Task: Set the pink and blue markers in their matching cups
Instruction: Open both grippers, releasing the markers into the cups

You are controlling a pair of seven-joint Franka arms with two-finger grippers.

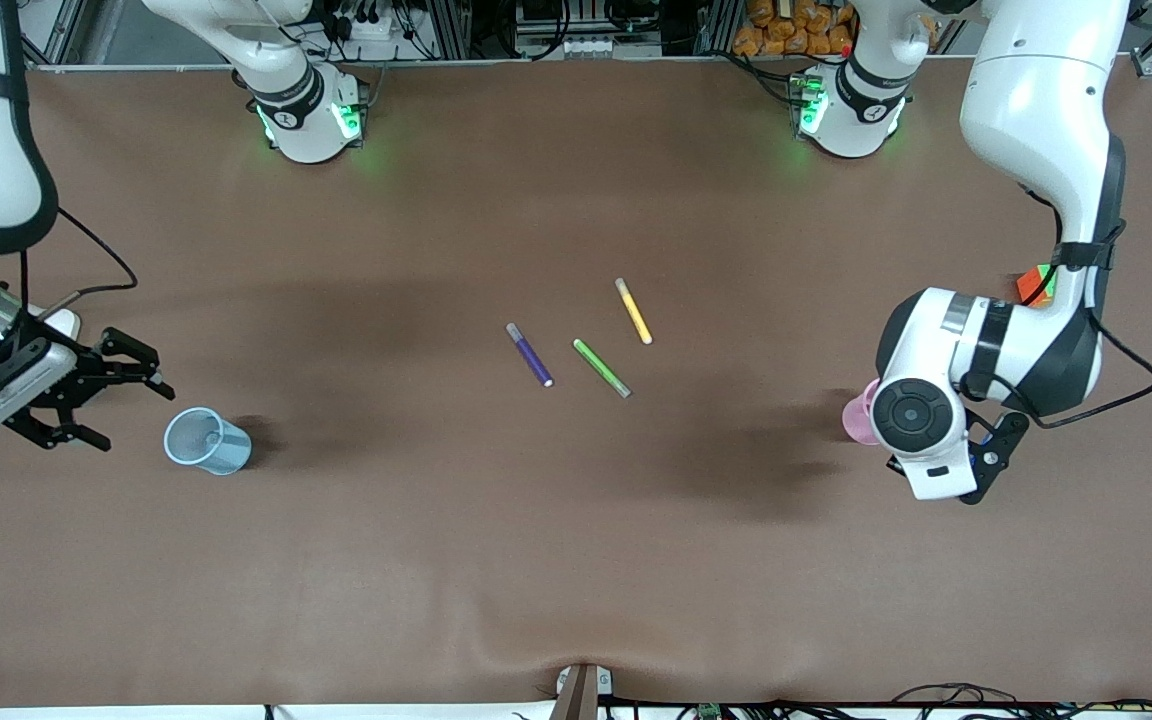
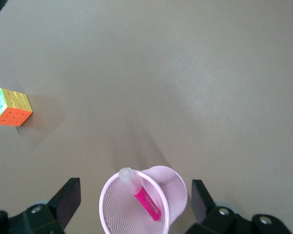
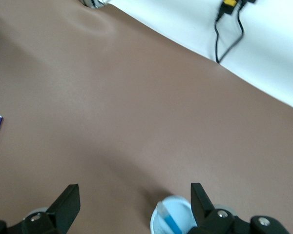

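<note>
Left wrist view: pink marker (image 2: 147,202) tilted inside mesh pink cup (image 2: 173,187), both end effectors spread.

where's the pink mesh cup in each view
Front view: the pastel pink mesh pen cup shows only as a sliver, mostly hidden by the left arm's wrist, toward the left arm's end of the table.
Left wrist view: it stands between the open left pincer fingers, the magenta-pink marker inside.
Right wrist view: not in it.
Shared landmark: the multicoloured puzzle cube, in front and left wrist views.
</note>
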